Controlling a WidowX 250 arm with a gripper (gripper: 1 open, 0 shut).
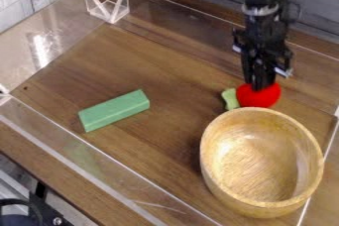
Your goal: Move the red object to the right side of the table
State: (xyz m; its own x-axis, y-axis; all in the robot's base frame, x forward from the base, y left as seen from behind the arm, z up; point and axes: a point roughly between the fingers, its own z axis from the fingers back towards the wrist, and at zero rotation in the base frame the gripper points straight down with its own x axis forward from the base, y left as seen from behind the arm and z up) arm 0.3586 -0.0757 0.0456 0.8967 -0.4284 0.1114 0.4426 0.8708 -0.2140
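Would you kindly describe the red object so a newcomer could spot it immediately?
On the brown table, find the wide wooden bowl. Just behind it, below the black gripper, is a small toy strawberry, the only red thing there.
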